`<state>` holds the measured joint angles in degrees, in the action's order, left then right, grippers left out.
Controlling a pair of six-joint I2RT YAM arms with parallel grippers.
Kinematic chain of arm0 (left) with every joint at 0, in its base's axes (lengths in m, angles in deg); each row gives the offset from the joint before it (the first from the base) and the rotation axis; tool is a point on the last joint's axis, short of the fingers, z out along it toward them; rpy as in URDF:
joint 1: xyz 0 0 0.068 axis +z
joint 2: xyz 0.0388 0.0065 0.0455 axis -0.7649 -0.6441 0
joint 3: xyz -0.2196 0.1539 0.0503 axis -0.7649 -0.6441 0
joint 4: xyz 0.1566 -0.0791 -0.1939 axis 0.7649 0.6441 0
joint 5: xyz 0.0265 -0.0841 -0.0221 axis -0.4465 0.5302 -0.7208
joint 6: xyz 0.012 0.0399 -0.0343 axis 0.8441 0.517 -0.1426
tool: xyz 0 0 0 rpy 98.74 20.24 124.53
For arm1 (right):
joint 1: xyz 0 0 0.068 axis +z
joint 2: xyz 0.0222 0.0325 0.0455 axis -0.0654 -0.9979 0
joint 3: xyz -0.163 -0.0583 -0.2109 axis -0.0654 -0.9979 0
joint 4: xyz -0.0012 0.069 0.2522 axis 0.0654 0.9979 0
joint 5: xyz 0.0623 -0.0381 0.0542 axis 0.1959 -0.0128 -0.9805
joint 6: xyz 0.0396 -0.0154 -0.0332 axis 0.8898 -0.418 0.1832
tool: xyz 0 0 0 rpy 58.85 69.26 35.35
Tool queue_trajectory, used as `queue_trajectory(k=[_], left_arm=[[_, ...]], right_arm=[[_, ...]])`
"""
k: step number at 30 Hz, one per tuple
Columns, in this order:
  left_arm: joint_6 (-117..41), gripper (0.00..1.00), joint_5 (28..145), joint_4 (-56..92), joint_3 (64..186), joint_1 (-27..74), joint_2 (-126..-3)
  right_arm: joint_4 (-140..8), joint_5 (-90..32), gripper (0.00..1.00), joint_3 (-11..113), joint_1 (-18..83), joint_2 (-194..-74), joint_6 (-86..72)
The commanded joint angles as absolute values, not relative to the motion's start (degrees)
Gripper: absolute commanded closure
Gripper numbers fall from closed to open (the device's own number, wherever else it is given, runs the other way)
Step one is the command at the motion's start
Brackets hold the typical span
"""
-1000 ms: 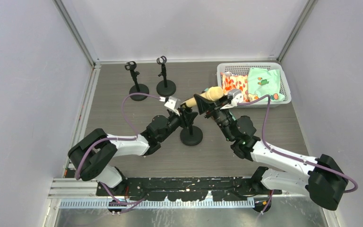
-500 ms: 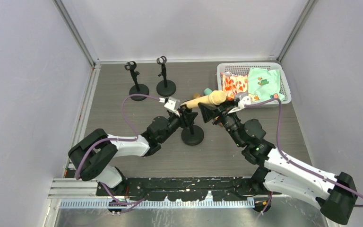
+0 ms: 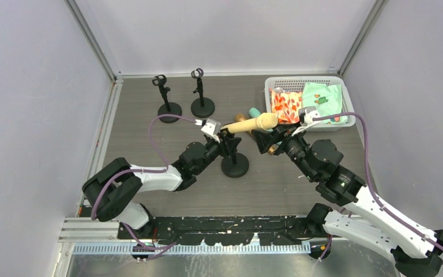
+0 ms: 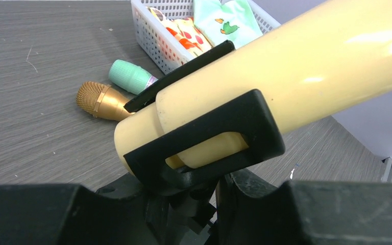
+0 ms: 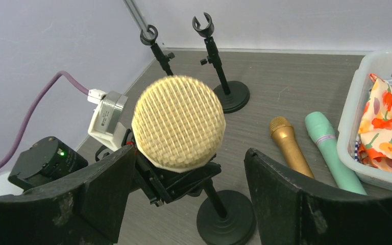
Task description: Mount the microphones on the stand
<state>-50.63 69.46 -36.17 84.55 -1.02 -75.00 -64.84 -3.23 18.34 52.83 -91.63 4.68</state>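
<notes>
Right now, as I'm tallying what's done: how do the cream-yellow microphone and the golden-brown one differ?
The cream-yellow microphone sits in the clip of a stand, raised off the table. The golden-brown microphone lies flat on the table, in no clip. The cream-yellow one is pale cream, while the golden-brown one is shiny gold. Both are stick-shaped with rounded mesh heads.

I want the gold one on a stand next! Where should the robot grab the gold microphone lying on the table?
Probably mid-handle on the golden microphone, coming straight down from above: it lies flat, and the handle is slimmer than the head. The mint-green microphone lies close alongside, so aim carefully.
</notes>
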Motion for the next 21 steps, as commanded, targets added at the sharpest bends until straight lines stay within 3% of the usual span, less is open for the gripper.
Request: queue_trajectory(k=[1,11,21], left_arm=[[-51.3,1.0,71.8,-28.2,84.2,-1.9,-74.1],[-48.5,1.0,73.2,-26.0,83.6,-1.9,-71.3],[-48.4,1.0,77.0,-26.6,82.7,-1.9,-70.4]], right_arm=[[-53.3,-4.2,0.17,26.3,53.0,-92.5,7.6],[-30.7,-0.2,0.16,45.5,53.0,-103.4,16.5],[-21.6,-9.0,0.21,54.1,52.8,-109.6,18.4]])
